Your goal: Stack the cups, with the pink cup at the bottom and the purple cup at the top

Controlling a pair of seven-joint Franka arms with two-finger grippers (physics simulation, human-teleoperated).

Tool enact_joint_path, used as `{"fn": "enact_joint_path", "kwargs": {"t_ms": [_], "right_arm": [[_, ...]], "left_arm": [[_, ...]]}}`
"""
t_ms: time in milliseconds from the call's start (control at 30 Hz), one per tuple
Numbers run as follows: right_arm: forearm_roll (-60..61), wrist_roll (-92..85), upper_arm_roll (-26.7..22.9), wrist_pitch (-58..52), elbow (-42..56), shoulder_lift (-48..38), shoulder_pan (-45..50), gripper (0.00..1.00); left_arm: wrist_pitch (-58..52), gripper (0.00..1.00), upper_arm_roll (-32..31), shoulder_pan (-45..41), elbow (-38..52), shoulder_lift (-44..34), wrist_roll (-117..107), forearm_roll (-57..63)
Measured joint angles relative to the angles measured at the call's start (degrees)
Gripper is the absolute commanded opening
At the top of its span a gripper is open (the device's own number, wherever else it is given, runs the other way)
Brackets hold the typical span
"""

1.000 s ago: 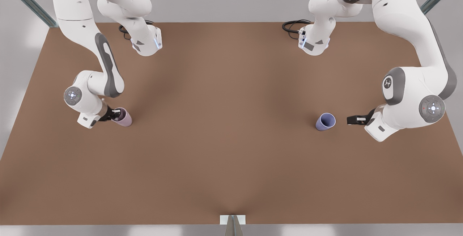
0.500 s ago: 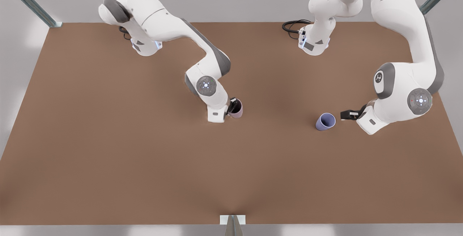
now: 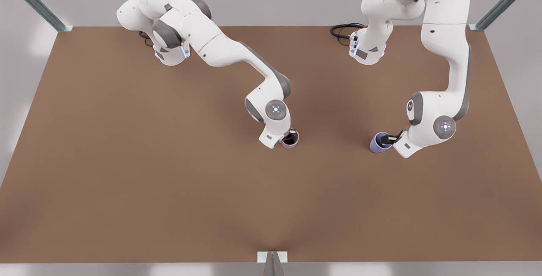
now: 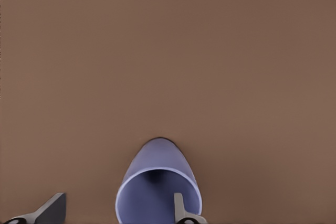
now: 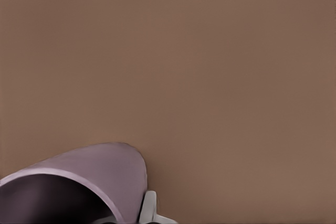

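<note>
Two matte tapered cups [image 3: 380, 142] (handle-free) — apart

Count's pretty short here: two cups total, one pink cup [image 3: 291, 139] and one purple cup [image 3: 377, 144]. Two white robot arms, each with one gripper. One brown table [image 3: 169, 183] under it all.

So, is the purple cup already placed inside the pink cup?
No, in the front view the purple cup stands on the table apart from the pink cup, off to its right.
</note>
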Motion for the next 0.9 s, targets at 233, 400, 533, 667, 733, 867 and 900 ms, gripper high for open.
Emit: {"fn": "enact_joint_path", "kwargs": {"t_ms": [233, 400, 533, 667, 733, 867, 900], "right_arm": [[-0.60, 8.84, 0.15, 0.78, 1.77, 2.07, -0.65, 0.26], [-0.57, 13.42, 0.15, 1.03, 1.76, 2.25, -1.32, 0.38], [-0.57, 16.21, 0.40, 1.27, 2.31, 2.21, -1.37, 0.41], [-0.81, 18.38, 0.88, 1.24, 2.50, 1.76, -1.38, 0.43], [-0.91, 19.08, 0.82, 1.17, 2.32, 1.72, -1.36, 0.43], [-1.03, 20.11, 0.64, 1.01, 2.06, 1.71, -1.40, 0.43], [-1.01, 20.31, 0.57, 0.98, 2.07, 1.69, -1.37, 0.43]], "left_arm": [[3.61, 1.00, 2.08, 0.06, -2.89, 0.68, 1.38, -0.02], [4.48, 0.93, 2.28, -0.06, -3.09, 2.05, 2.46, -0.10], [4.81, 0.67, 2.22, -0.07, -3.04, 2.99, 3.10, -0.19], [5.00, 0.57, 2.11, -0.07, -3.04, 3.35, 3.63, -0.25], [5.06, 0.51, 2.01, -0.07, -3.04, 3.37, 3.84, -0.37], [5.05, 0.37, 1.77, -0.07, -3.04, 3.37, 4.18, -0.85], [5.02, 0.34, 1.72, -0.08, -3.04, 3.33, 4.24, -0.91]]}}
